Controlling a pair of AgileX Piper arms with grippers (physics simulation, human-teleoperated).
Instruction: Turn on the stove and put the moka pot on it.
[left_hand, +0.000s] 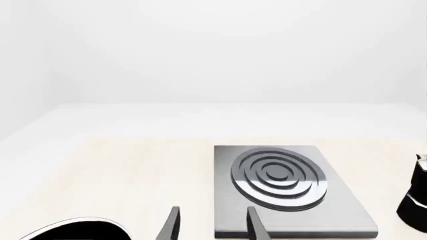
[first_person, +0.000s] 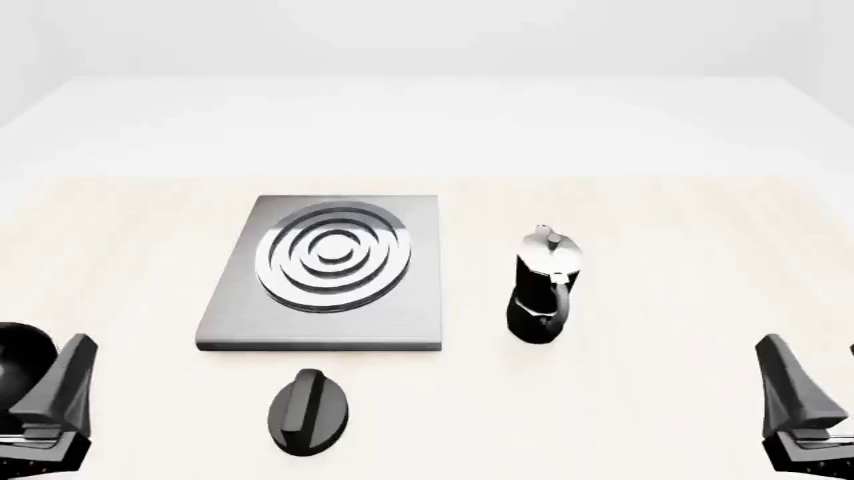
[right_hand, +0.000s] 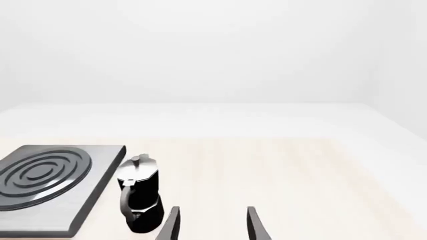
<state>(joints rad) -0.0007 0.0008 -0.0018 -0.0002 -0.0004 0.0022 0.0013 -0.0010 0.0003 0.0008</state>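
Observation:
The stove (first_person: 320, 300) is a flat grey slab with silver burner rings (first_person: 331, 255), lying left of the table's middle. Its black oval knob (first_person: 310, 410) lies apart on the table, just in front of the slab. The moka pot (first_person: 545, 290) stands upright to the right of the stove, off the slab, handle toward me. My left gripper (first_person: 74, 370) is low at the near left and my right gripper (first_person: 787, 375) at the near right. Both are far from the pot and knob. In the wrist views each gripper (left_hand: 213, 225) (right_hand: 213, 225) is open and holds nothing.
The light wooden table (first_person: 667, 210) ends at a white floor beyond its far edge. The left wrist view shows the stove (left_hand: 287, 195), with the moka pot (left_hand: 417, 200) at the picture's edge. A dark rounded shape (left_hand: 73, 231) I cannot identify sits in one corner.

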